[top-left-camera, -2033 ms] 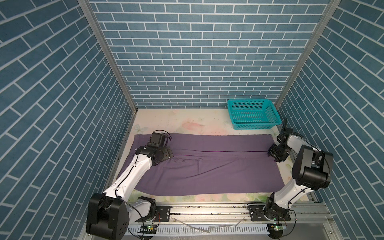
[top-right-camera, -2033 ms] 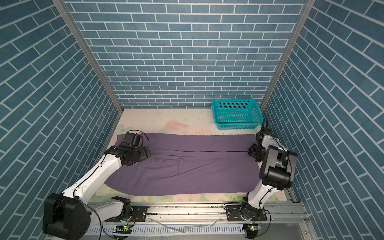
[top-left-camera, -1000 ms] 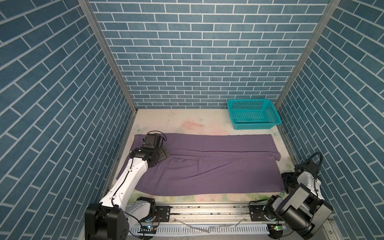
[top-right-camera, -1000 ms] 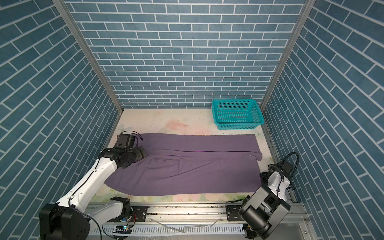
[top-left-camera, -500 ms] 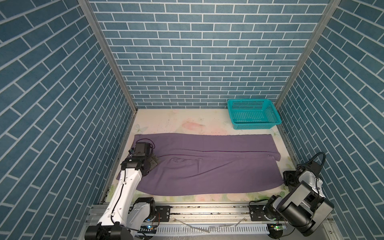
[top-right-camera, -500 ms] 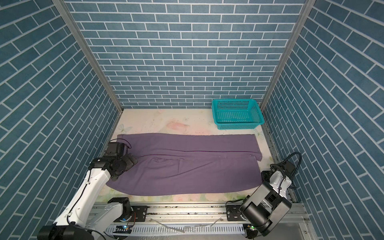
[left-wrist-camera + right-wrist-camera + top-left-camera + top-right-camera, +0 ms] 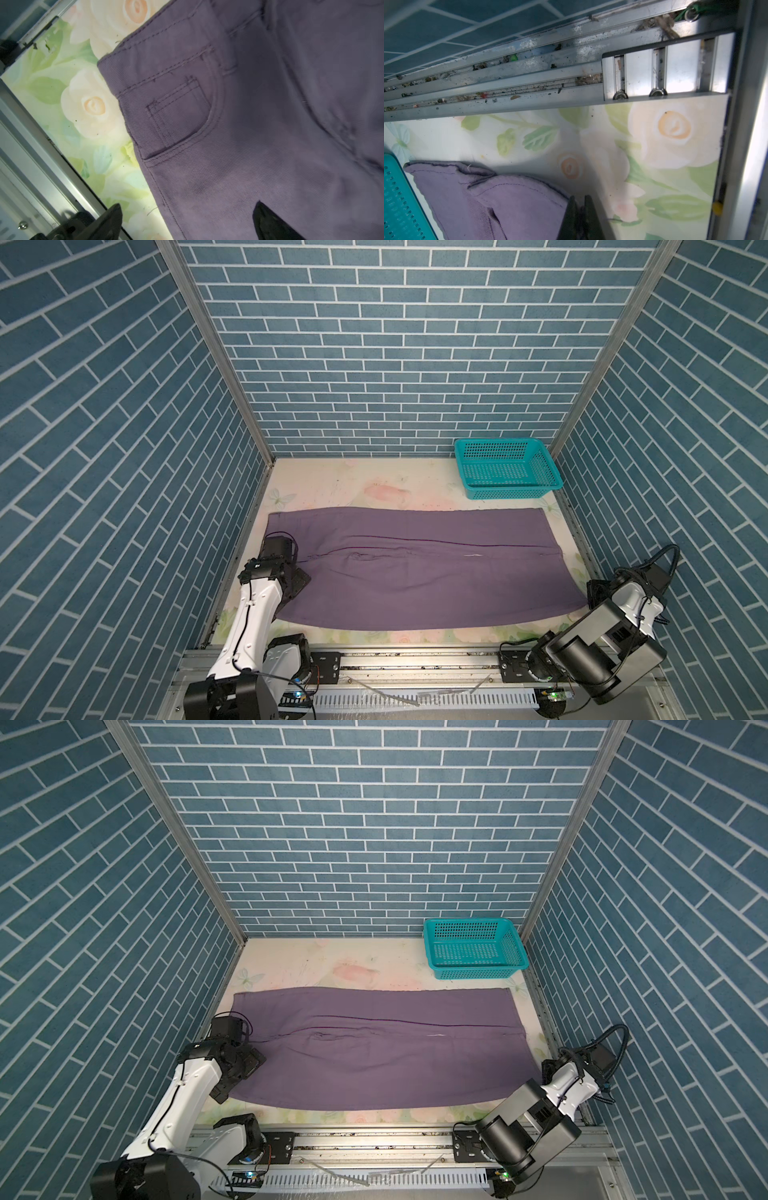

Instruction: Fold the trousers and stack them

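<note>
Lying flat and full-length on the floral-printed tabletop, the long mauve soft-fabric trousers show no fold yet, so folding and stacking seem all ahead; the left gripper gapes wide over the waistband corner; the right gripper is clenched at the near hem corner, hold uncertain.

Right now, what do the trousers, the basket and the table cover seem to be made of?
The trousers: woven twill cloth, likely cotton, matte mauve; fine diagonal ribs and stitched pocket seams show. The basket: moulded plastic, teal, slightly glossy; regular rows of holes in its walls. The table cover: smooth printed sheet, perhaps vinyl; rose pattern, soft sheen, no visible weave.
</note>
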